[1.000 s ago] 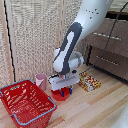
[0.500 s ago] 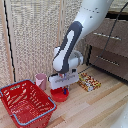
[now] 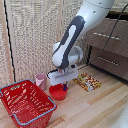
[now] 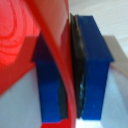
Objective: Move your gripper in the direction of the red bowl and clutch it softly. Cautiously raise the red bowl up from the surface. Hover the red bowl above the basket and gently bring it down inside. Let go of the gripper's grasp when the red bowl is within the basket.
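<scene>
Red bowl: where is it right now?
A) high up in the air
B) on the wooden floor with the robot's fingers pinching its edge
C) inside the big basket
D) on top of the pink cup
B: in the wrist view the gripper has its blue fingers squeezed on the red bowl rim, and in the exterior view the bowl sits low beside the basket, not in it.

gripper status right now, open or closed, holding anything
Gripper: closed on the rim of the red bowl; the wrist view shows both blue fingers pinching it.
</scene>
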{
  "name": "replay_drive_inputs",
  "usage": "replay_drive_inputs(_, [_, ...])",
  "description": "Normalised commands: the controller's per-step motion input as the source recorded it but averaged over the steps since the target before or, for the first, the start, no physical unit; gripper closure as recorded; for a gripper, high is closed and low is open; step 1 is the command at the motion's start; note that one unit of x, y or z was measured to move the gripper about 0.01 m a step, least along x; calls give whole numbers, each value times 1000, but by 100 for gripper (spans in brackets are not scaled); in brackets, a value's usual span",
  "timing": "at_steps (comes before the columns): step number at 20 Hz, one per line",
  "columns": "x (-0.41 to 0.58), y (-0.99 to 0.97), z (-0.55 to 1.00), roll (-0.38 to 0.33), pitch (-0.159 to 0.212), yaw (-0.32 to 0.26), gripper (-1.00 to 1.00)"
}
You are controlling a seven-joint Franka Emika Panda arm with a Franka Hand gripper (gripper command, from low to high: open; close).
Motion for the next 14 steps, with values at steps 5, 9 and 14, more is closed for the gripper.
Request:
replay_drive_inputs(5, [411, -18, 946, 19, 93, 24, 100])
replay_drive_inputs(9, [321, 0, 937, 1, 113, 42, 100])
replay_drive_inputs(14, [313, 22, 899, 0, 133, 62, 100])
